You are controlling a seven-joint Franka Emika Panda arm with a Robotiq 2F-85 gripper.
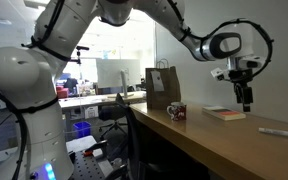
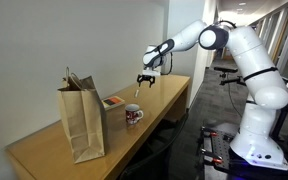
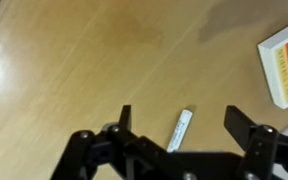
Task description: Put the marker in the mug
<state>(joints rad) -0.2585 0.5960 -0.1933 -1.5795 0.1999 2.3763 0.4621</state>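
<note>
Wooden table (image 3: 74, 60) fills the wrist view, and glassed office space sits blurry behind it in an exterior view. The gripper (image 3: 177, 110) is spread wide with nothing in it, hanging above the tabletop. Its dark fingers (image 3: 125, 118) stick up from the bottom edge, and the rest of the body is cut off there.

The marker (image 3: 181, 130) lies flat on the wood roughly midway between those fingers. It's a slim, pale whitish stick. Its long axis runs diagonally from lower left to upper right in the wrist view, aimed loosely at the book (image 3: 284, 65). The lower end is hidden behind the gripper body, and it's too blurry to tell which end is the cap. In an exterior view a thin pale marker (image 1: 281, 131) shows on the table by the right edge, maybe clipped by the frame.

The book is flat and reddish, and the wrist view cuts it off at the right. Beyond it stands the mug (image 1: 176, 112), small and white, its pattern too tiny to read and well apart from the marker. Next comes the tall brown paper bag (image 2: 82, 122)
</note>
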